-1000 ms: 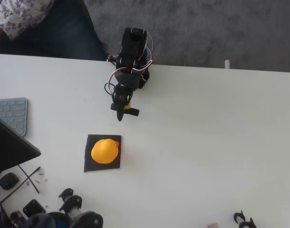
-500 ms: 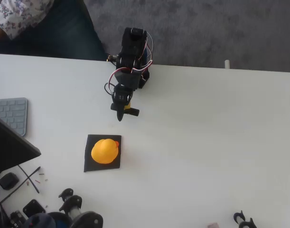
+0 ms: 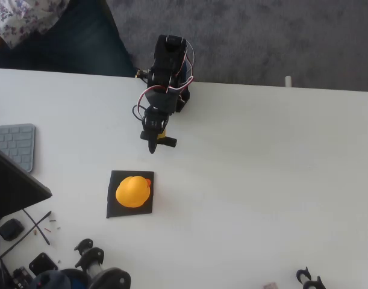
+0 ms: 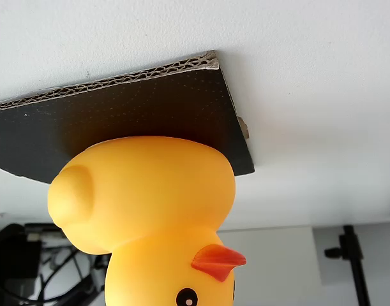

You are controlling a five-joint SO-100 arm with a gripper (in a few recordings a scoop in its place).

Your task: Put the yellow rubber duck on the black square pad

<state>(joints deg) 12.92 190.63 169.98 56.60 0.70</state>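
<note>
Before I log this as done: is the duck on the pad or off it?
On it. The duck sits on the black pad, gripper apart.

In the wrist view, the duck [image 4: 150, 217] is cut off at the bottom edge, and the pad [image 4: 137, 108] at the left. Overhead, the gripper [image 3: 152, 144] is too small for its jaws to be judged.

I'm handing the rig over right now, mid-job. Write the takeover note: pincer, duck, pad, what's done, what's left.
Pincer: above the table, clear of the pad, holding nothing; open or shut cannot be told.
Yellow rubber duck: sits on the black square pad; the wrist view is upside down, with the beak at the bottom.
Done: the duck is placed on the pad.
Left: nothing with the duck; likely just park the arm.
</note>
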